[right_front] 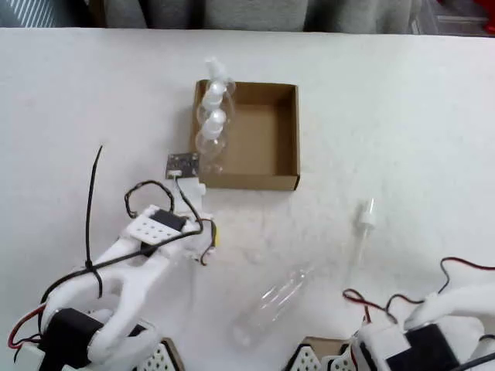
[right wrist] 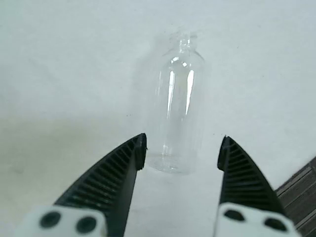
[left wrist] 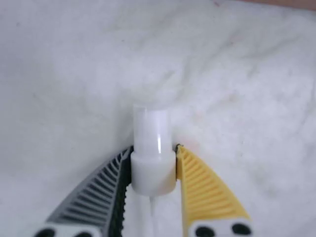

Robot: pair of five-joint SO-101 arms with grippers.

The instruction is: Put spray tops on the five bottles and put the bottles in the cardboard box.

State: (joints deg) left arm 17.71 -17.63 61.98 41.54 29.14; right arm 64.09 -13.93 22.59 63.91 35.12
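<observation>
Two fingers of the left gripper (left wrist: pixel 154 148) are closed tight on one white spray top (left wrist: pixel 152 128). The right gripper (right wrist: pixel 182 144) gapes wide, holding nothing, near one uncapped bottle (right wrist: pixel 178 98) lying on the table (right_front: pixel 402 116). A second spray top (right_front: pixel 363 219) lies nearby. Three capped bottles (right_front: pixel 213 120), as best I can count, line the cardboard box (right_front: pixel 255 182). The table is white, with grey shapes beyond its far edge.

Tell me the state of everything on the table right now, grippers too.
Left gripper: shut on a spray top.
Right gripper: open.
Bare bottle: lying on the table, no top.
Loose top: lying on the table, unattached.
Box: open, partly filled.
Boxed bottles: tops on, along one wall.
</observation>
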